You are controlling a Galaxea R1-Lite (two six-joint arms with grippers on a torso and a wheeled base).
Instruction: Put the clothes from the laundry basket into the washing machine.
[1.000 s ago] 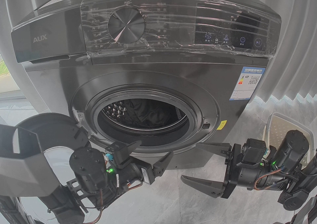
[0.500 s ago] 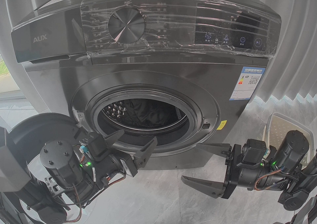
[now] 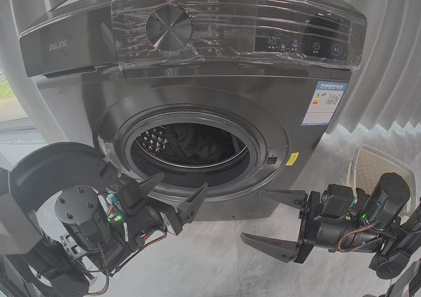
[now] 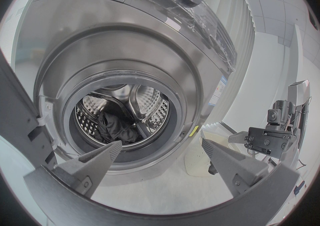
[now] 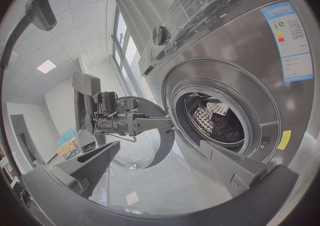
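Here's the dark clothing [image 3: 199, 142]: one black, crumpled bundle, folds bunched up, lying low inside the studded steel drum of the washing machine [image 3: 197, 87], just behind the round door ring. The left gripper [image 3: 180, 182] hangs out in front of the lower rim of that opening, at about 7 o'clock in the head view. Its two dark wedge fingers are spread wide and there is nothing between them. The bundle lies at roughly 12 o'clock from it, deeper in the drum and clear of the fingertips. The right gripper [image 3: 253, 214] is down at 5 o'clock, over the pale floor in front of the machine's lower right corner, jaws gaping just as wide and holding nothing. From there the clothes are up at 11 o'clock, well apart. The white laundry basket [image 3: 379, 164] stands on the floor at 4 o'clock, beside the machine's right flank and partly hidden behind the right arm, with its perforated inner wall showing. The machine's door [image 3: 48, 166] is swung open at 8 o'clock. The count: one washing machine, one basket, one dark bundle in the drum, two grippers, and one silver dial [image 3: 169, 29] up on the film-wrapped panel.
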